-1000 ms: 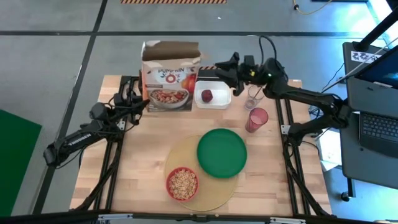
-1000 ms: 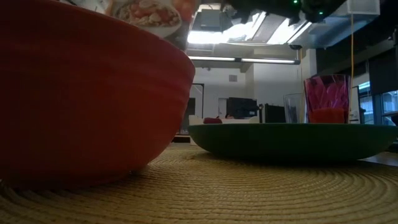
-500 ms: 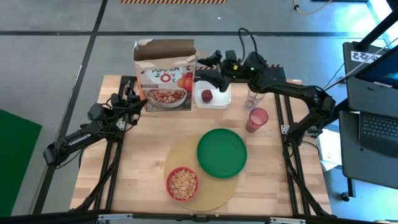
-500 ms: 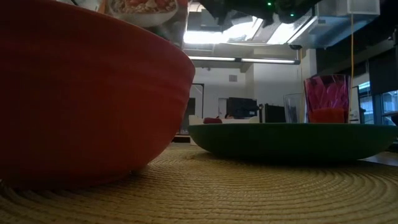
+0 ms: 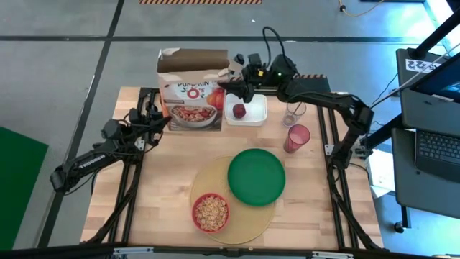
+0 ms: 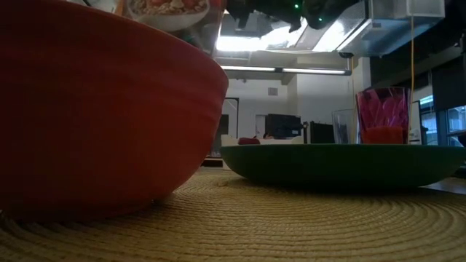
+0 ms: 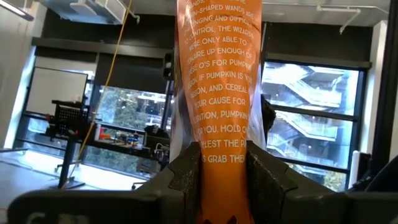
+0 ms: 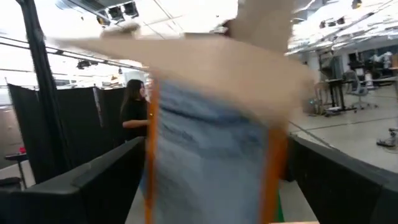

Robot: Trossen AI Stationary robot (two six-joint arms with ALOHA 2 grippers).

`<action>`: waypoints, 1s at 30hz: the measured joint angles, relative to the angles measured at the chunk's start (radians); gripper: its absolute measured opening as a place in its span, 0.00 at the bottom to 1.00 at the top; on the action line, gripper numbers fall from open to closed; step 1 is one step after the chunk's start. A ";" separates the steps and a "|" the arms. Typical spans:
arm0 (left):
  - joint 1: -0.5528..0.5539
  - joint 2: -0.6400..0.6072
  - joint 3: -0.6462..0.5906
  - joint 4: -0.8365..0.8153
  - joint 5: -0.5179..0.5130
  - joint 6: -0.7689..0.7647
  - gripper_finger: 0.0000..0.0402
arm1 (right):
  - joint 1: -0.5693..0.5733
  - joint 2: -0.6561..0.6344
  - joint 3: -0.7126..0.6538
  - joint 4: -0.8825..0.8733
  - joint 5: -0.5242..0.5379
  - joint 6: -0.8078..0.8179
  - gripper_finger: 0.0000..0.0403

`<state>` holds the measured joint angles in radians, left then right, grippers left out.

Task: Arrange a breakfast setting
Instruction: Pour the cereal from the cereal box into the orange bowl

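Observation:
The cereal box (image 5: 190,90) stands upright at the table's far side, its top flaps open. My left gripper (image 5: 161,119) is shut on its left side. My right gripper (image 5: 228,86) is open at the box's upper right side, with the blurred box (image 8: 211,143) between its wide-apart fingers. The tan mat (image 5: 207,180) lies near the front and carries the green plate (image 5: 255,176) and the red bowl (image 5: 210,213) of cereal. The red apple (image 5: 239,111) lies in the white tray (image 5: 255,115). The pink cup (image 5: 297,138) stands to the right. The bagel is out of view. My left gripper pinches the box's narrow orange side panel (image 7: 224,146) between its two fingers (image 7: 186,174), which come about level from the table's left. The box stays upright in the hold. Whether my right gripper's fingers (image 8: 99,186) touch the box, I cannot tell.
A clear glass (image 5: 291,114) stands between the tray and the pink cup. In the low view the red bowl (image 6: 102,109), the plate (image 6: 342,164) and the cup (image 6: 382,116) fill the front. A laptop (image 5: 438,147) sits beyond the table's right edge. A person (image 8: 132,112) stands in the room behind.
My right gripper has moved toward the table's left, over the tray, up to the cereal box's right side. The box has shifted a little toward the left in my left gripper's hold.

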<state>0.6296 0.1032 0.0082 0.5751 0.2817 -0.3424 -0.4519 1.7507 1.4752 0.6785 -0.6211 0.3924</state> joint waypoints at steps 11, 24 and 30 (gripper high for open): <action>0.000 0.000 0.000 -0.013 -0.011 -0.023 0.24 | 0.014 0.014 0.039 -0.130 0.009 -0.027 0.70; 0.000 -0.001 0.008 -0.024 -0.103 -0.104 0.31 | 0.028 0.015 0.039 -0.146 0.035 -0.076 0.25; 0.000 0.000 0.008 -0.024 -0.167 -0.198 0.39 | 0.029 0.015 0.039 -0.161 0.024 -0.088 0.13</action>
<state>0.6300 0.1031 0.0162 0.5515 0.1146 -0.5406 -0.4232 1.7659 1.5141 0.5175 -0.5971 0.3040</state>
